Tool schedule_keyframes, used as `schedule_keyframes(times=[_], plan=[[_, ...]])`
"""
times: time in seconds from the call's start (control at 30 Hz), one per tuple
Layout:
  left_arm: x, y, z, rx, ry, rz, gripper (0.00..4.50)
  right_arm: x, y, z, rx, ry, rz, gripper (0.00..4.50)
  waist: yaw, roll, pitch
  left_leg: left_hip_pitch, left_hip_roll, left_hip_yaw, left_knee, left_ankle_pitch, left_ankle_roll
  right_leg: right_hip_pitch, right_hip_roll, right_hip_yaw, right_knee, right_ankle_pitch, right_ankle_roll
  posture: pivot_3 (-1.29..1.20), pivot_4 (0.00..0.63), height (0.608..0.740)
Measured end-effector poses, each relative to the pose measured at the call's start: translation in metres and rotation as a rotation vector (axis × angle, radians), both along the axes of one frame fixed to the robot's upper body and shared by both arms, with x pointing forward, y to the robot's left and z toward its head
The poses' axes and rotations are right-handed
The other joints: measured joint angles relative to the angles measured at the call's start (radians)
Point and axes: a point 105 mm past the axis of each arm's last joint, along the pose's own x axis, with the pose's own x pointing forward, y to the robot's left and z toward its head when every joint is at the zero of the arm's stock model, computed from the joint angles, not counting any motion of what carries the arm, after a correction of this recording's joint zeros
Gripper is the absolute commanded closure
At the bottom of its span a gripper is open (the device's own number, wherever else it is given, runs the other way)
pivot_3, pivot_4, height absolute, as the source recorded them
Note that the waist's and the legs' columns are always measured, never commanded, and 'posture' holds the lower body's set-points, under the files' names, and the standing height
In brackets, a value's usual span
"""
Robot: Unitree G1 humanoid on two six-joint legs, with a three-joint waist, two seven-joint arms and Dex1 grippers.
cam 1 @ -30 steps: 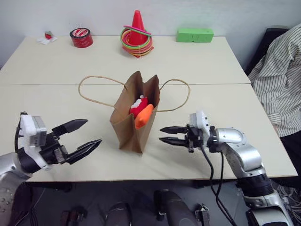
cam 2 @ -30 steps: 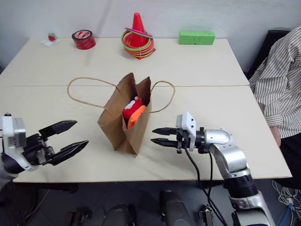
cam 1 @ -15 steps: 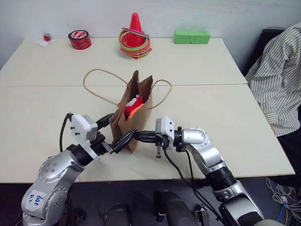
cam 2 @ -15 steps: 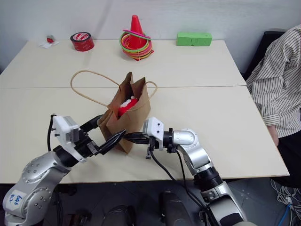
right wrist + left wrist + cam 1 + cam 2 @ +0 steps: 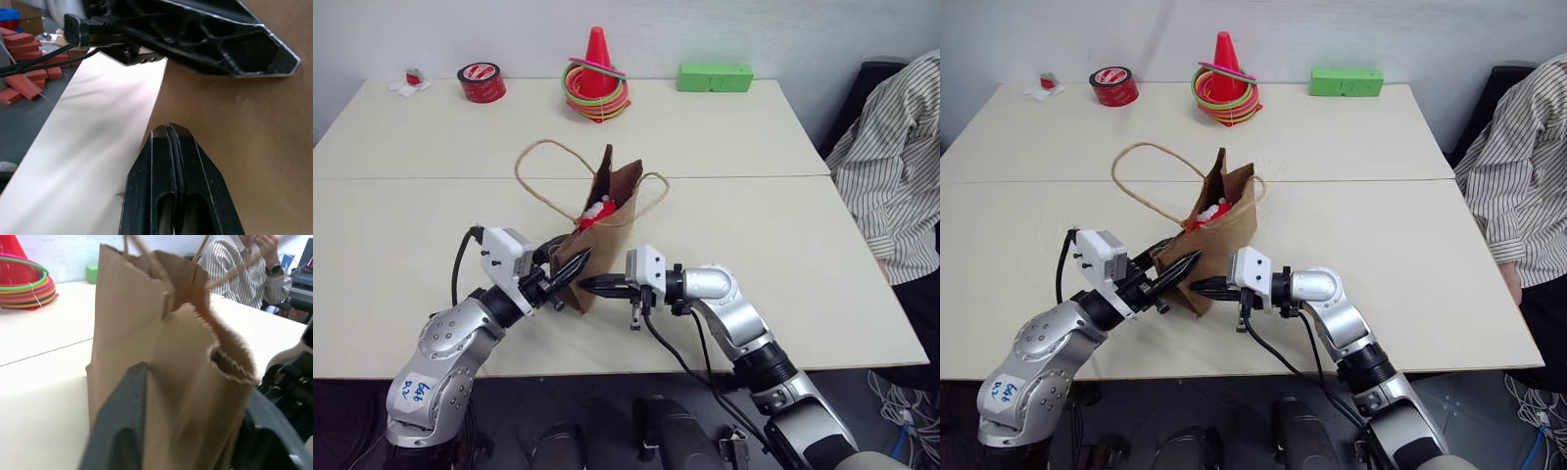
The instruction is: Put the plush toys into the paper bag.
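The brown paper bag [image 5: 612, 230] stands upright in the middle of the table, its cord handles [image 5: 540, 162] looped out to either side. A red-and-white plush toy [image 5: 597, 210] shows inside its mouth. My left gripper [image 5: 568, 258] reaches in from the near left and is closing on the bag's near left edge. In the left wrist view the bag [image 5: 171, 357] sits between the two fingers [image 5: 122, 431]. My right gripper [image 5: 583, 284] is shut with nothing in it, and its tips [image 5: 168, 128] rest against the bag's near face.
A red cone with coloured rings [image 5: 597, 73], a red tape roll [image 5: 481, 80] and a green block [image 5: 715, 75] stand along the far edge. A person in a striped shirt [image 5: 896, 166] sits at the right end of the table.
My left gripper has come in from the near left and is closing on the bag's corner. The right gripper has shut and slid left to the bag. The bag now looks narrower.
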Motion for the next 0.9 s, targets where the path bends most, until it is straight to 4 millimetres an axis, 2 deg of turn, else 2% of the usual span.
schedule_keyframes(times=[0.1,0.2,0.3,0.4,0.53,0.63,0.73,0.8,0.9], plan=[[0.002,0.007,0.002,0.025,0.007,-0.067,4.42,0.000,-0.019,-0.001,0.004,0.018,-0.045,4.50,0.001,0.000,0.000,0.000,0.000,0.000,0.000,0.000,0.000,0.000,0.000,0.000,0.000,0.000,0.000,0.00,0.150,0.740],[0.001,0.019,0.009,0.078,0.016,-0.208,4.47,-0.006,-0.060,0.002,-0.005,0.026,-0.093,4.50,0.010,0.000,0.000,-0.001,-0.001,0.000,-0.001,0.000,0.000,0.000,0.000,-0.001,-0.001,0.000,0.000,0.00,0.150,0.740],[-0.002,0.027,0.018,0.140,0.032,-0.384,4.47,-0.012,-0.113,0.004,-0.045,0.050,-0.188,4.50,0.024,0.001,0.000,-0.001,-0.005,0.000,-0.001,-0.001,0.001,0.000,-0.001,-0.002,-0.003,0.000,0.000,0.00,0.150,0.740],[-0.006,0.023,0.024,0.177,0.024,-0.563,4.47,-0.015,-0.154,0.013,-0.081,0.043,-0.288,4.50,0.027,0.001,0.000,0.000,-0.006,0.001,-0.001,-0.001,0.002,0.000,-0.001,-0.001,-0.003,0.000,0.000,0.00,0.150,0.740],[0.000,0.014,0.027,0.218,-0.032,-0.753,4.47,-0.021,-0.194,0.022,-0.103,-0.017,-0.385,4.50,0.027,0.001,0.000,0.000,-0.006,0.001,-0.001,-0.001,0.001,0.000,0.000,-0.001,-0.003,0.000,0.000,0.00,0.150,0.740],[0.015,0.016,0.019,0.294,-0.028,-0.804,4.47,-0.022,-0.213,0.028,-0.091,-0.033,-0.458,4.50,0.024,0.001,0.001,0.000,-0.006,0.001,-0.001,0.000,0.000,0.000,0.001,-0.001,-0.003,0.000,0.000,0.00,0.150,0.740],[0.029,0.023,0.007,0.361,-0.016,-0.807,4.47,-0.025,-0.218,0.024,-0.080,-0.038,-0.484,4.50,0.023,0.001,0.001,0.000,-0.005,0.000,-0.001,0.000,0.000,0.000,0.001,0.000,-0.002,0.000,0.000,0.00,0.150,0.740],[0.032,0.026,0.003,0.369,-0.012,-0.799,4.04,-0.026,-0.217,0.021,-0.061,-0.031,-0.493,4.50,0.022,0.001,0.001,0.000,-0.005,0.001,-0.001,-0.001,0.000,0.000,0.001,0.000,-0.002,0.000,0.001,0.00,0.150,0.740],[0.034,0.027,0.001,0.364,-0.002,-0.757,3.21,-0.024,-0.215,0.022,-0.019,-0.030,-0.506,3.87,0.023,0.001,0.001,0.000,-0.002,0.001,-0.001,-0.001,0.001,0.000,0.000,0.000,-0.002,0.000,0.001,0.00,0.150,0.740]])
